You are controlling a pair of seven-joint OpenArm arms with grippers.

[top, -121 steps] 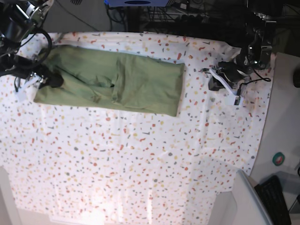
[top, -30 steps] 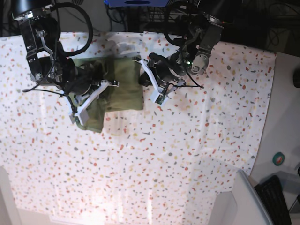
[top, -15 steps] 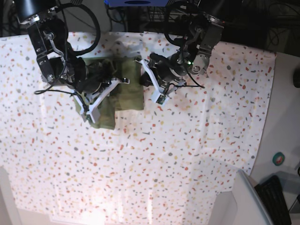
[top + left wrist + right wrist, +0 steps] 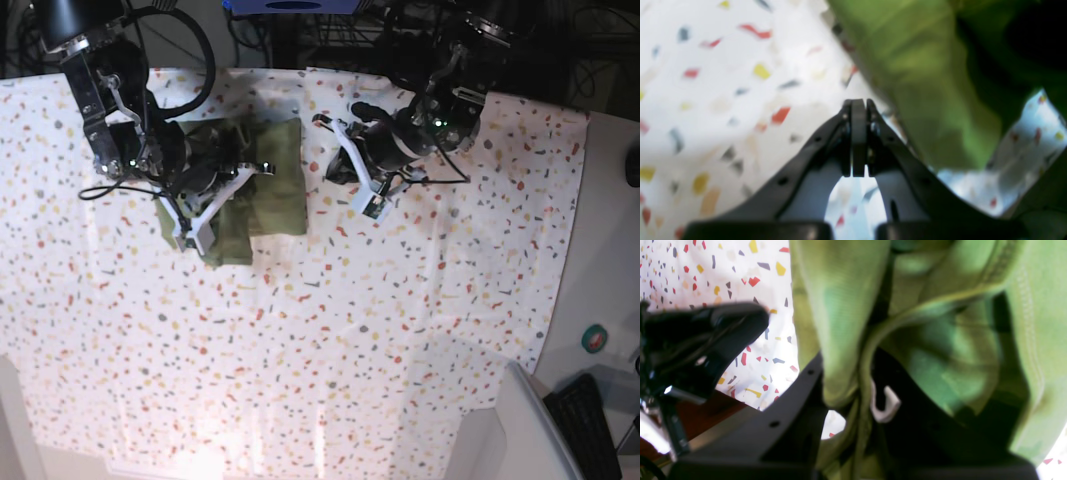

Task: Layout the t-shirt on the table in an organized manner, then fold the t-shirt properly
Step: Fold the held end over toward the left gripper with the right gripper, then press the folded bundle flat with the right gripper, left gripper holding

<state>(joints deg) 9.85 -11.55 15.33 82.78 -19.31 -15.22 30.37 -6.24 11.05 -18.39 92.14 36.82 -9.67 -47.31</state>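
At the far left of the worktop (image 4: 400,330), the t-shirt (image 4: 262,188) lies bunched in a compact fold. The right gripper (image 4: 205,205) is clamped on a gathered wad of it; the right wrist view shows that pinch. Soft, light and limp, the cloth will likely sag and crease, so hems or corners look the best holds. Just right of it, the left gripper (image 4: 858,143) is pressed together on nothing, confirmed only by its wrist view.
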